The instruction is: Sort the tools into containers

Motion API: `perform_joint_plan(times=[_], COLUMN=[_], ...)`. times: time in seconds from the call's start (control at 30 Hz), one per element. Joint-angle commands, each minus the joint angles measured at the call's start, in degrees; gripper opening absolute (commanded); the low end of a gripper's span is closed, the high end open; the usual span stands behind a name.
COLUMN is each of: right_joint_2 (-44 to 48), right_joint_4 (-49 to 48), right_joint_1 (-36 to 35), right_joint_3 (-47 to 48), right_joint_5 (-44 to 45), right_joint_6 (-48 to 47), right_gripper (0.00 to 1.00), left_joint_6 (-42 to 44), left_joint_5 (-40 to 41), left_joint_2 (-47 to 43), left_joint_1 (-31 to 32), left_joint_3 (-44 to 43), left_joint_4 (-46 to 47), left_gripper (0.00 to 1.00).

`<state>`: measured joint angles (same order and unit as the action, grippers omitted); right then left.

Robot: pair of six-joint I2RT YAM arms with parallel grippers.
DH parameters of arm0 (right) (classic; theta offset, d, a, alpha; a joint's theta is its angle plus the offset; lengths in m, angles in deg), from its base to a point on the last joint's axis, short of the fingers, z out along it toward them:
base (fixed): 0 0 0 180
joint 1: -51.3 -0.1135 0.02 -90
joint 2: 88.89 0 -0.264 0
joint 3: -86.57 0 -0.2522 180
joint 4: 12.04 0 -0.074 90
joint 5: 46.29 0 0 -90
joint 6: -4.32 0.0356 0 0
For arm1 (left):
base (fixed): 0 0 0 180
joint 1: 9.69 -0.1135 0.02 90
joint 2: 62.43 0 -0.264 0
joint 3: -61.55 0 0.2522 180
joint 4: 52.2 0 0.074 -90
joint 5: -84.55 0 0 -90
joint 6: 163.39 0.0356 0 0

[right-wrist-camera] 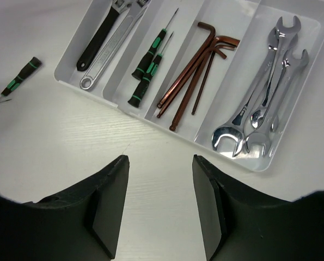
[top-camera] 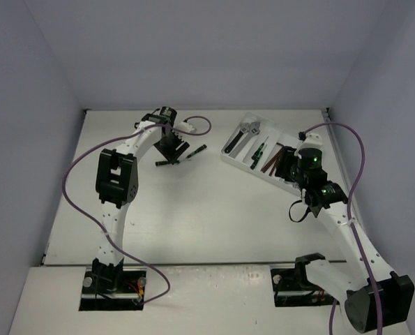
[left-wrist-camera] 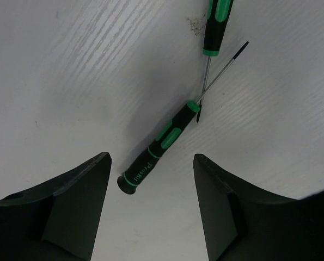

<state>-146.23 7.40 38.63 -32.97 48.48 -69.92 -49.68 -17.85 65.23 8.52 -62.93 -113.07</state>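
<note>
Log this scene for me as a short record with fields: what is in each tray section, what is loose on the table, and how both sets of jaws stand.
tray: four sections, listed left to right in the right wrist view
section one: black-handled wrench, silver wrench
section two: two sorted screwdrivers
section three: hex keys
section four: open-end wrenches
loose screwdrivers: two on the table, shafts crossing
left jaws: open, above one loose screwdriver, not gripping
right jaws: open, empty, near the tray

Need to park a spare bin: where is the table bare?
The table's middle is bare, bordered by both arms, the tray and the two loose screwdrivers. Crowded: every tray compartment holds tools, and the left gripper hangs over the screwdrivers.
</note>
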Motion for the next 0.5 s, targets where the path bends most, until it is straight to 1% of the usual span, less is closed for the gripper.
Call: perform_joint_plan(times=[0.0,0.1,0.2,0.23,0.3,0.33,0.4,0.47], right_joint_2=[3.93,4.43,4.18,4.02,3.03,2.80,1.98,1.55], right_joint_4=[-0.20,0.56,0.81,0.75,0.65,0.62,0.49,0.37], right_joint_1=[0.23,0.27,0.20,0.19,0.19,0.19,0.25,0.19], right_joint_3=[-1.03,-0.99,-0.57,-0.55,-0.51,-0.50,-0.38,-0.38], right_joint_5=[-3.15,-2.48,-1.97,-1.88,-1.87,-1.90,-1.89,-1.82], right_joint_6=[0.81,0.42,0.07,0.06,0.15,0.15,0.22,0.18], right_gripper=[0.47,0.48,0.48,0.48,0.48,0.48,0.48,0.48], left_joint_6=[6.77,7.13,6.37,6.27,5.03,4.25,1.20,-0.57], left_joint_5=[-0.61,-0.95,-1.75,-1.83,-3.49,-4.66,-8.35,-11.38], left_joint_2=[0.46,1.36,1.78,1.80,1.55,1.29,0.38,-1.26], left_joint_1=[-0.42,-0.46,-0.23,-0.20,-0.03,0.09,0.15,0.35], left_joint_3=[-5.20,-4.42,-0.79,0.15,2.65,3.66,6.04,8.43], left_joint_4=[-1.62,-1.76,-1.92,-1.93,-1.84,-1.84,-1.78,-1.70], left_gripper=[0.59,0.58,0.56,0.54,0.45,0.38,0.19,0.07])
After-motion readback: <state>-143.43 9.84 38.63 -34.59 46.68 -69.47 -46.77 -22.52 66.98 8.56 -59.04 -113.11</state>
